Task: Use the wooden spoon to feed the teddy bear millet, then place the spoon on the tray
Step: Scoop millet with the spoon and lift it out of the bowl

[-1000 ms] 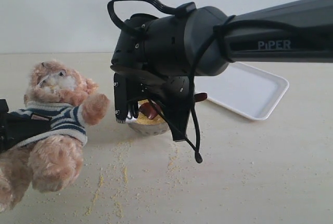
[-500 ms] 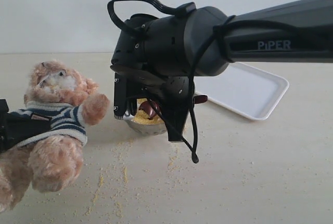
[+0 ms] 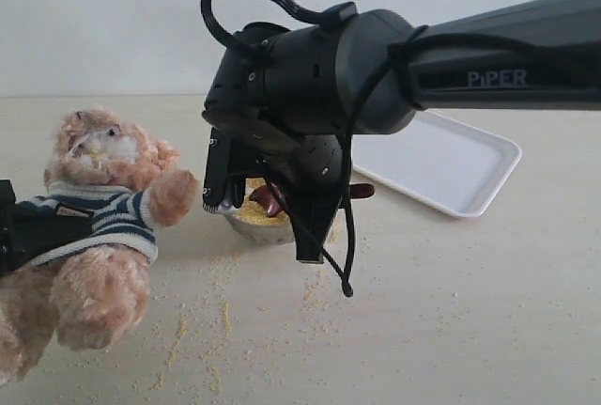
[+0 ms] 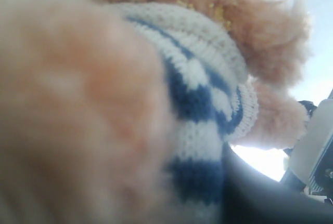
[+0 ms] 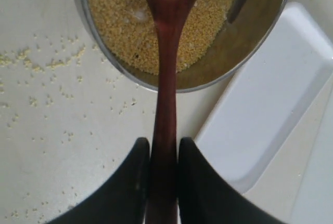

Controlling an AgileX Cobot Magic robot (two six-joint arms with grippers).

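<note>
Tabletop (image 3: 470, 311) of pale, wood-toned laminate runs back to a plain whitish wall (image 3: 113, 29). Loose yellow grains (image 3: 221, 316) lie strewn in streaks across the surface in front of the steel bowl (image 3: 258, 228) and near the bear's legs.

The bowl stands on the table, near the middle of the exterior view, and holds a heap of the millet (image 5: 119, 21). The tray (image 3: 451, 165) lies flat behind and to the right of it, close to the bowl's rim in the right wrist view, with nothing on it.

The right gripper (image 5: 164, 146) hangs over the bowl. Its two black fingers (image 5: 138, 182) are clamped on the thin handle of the wooden spoon (image 5: 165, 52), one on each side. The spoon's oval bowl reaches down onto the grain inside the steel bowl.

The teddy bear (image 3: 99, 226) leans back at the left of the exterior view, face turned up, one arm stretched toward the bowl. The left gripper (image 3: 21, 228), a black shape at the frame's edge, is closed on the bear's striped sweater. In the left wrist view fur and knit fill nearly everything.
</note>
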